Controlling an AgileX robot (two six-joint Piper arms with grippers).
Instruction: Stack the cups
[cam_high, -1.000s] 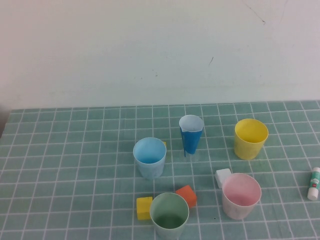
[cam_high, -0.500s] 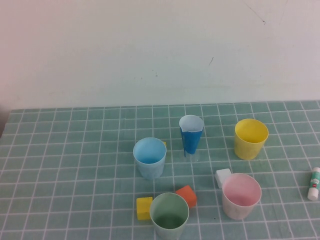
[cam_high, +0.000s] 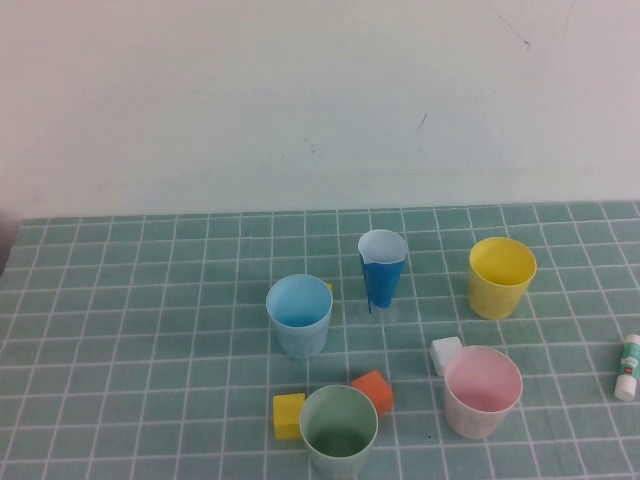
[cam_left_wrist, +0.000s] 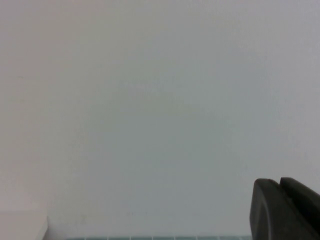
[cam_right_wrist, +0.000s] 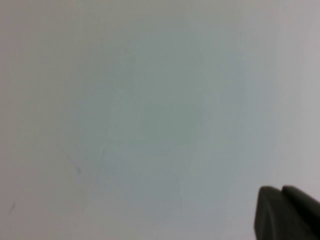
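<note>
five cups stand apart, mouths up, ready for nesting: blue cup (cam_high: 299, 315) centre, darker blue cup behind and right of it, green cup (cam_high: 339, 432) at 6 o'clock, pink cup (cam_high: 482, 392) at 4, yellow cup (cam_high: 501, 277) at 2. left gripper (cam_left_wrist: 285, 209) and right gripper (cam_right_wrist: 286, 212) face the wall — i cannot tell their grip.

Lab-style test bench. Plain white wall (cam_high: 320, 100) fills upper frame; green mat with white grid (cam_high: 120, 330) covers lower frame. Staged props mid-frame: plastic cups (cam_high: 299, 315), small coloured blocks (cam_high: 288, 415), glue stick (cam_high: 628, 366) at right edge.
</note>
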